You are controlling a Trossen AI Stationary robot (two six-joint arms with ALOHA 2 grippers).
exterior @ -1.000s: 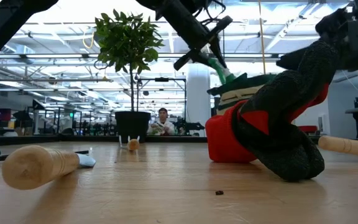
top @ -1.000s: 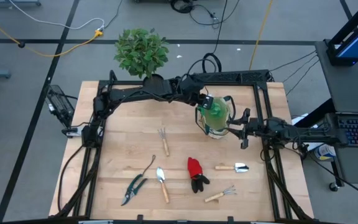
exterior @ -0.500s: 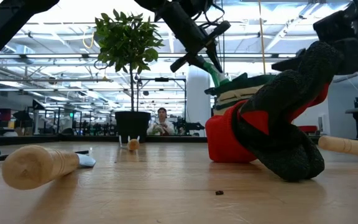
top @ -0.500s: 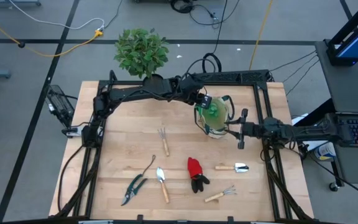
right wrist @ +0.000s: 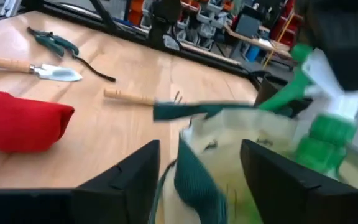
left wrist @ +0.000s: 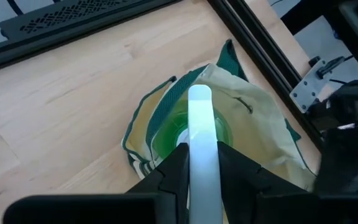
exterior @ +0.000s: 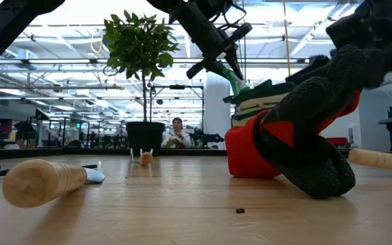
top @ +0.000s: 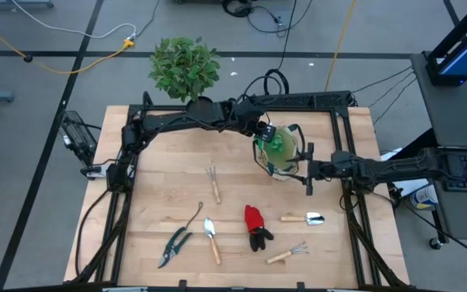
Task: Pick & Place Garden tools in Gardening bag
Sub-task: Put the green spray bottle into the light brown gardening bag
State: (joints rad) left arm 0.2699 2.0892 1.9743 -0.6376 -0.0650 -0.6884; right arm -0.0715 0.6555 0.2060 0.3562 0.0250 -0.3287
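The beige gardening bag (top: pixel 282 162) with green trim stands at the table's right middle. My left gripper (top: pixel 263 130) is above its mouth, shut on the green round item (left wrist: pixel 191 134), which has a white stem. My right gripper (top: pixel 308 168) is open at the bag's right side, with the bag's green handle (right wrist: pixel 194 180) between its fingers. Lying flat on the table are the fork (top: pixel 212 174), the weeder (top: pixel 197 215), the shears (top: pixel 173 247), the trowel (top: pixel 212 239), the red-black gloves (top: pixel 255 227), the shovel (top: pixel 306 218) and the rake (top: pixel 289 254). My left gripper pinches the item's white stem (left wrist: pixel 201 143) between its two fingers, which slant down from the table's far left side. The stem runs along the fingers. The green body (left wrist: pixel 182 134) hangs below them, inside the bag's open mouth. My right gripper: I cannot tell whether its fingers touch the bag's handle.
A leafy plant in a black pot (top: pixel 185 69) stands at the table's far edge. In the low view the gloves (exterior: pixel 298 136) hide most of the bag (exterior: pixel 267 95). Black frame rails (top: pixel 355 219) run along the table's sides. A person shows in the room behind (exterior: pixel 177 133).
My right gripper has moved toward the table's left edge, up to the bag's right side. My left gripper has stayed above the bag with the green item.
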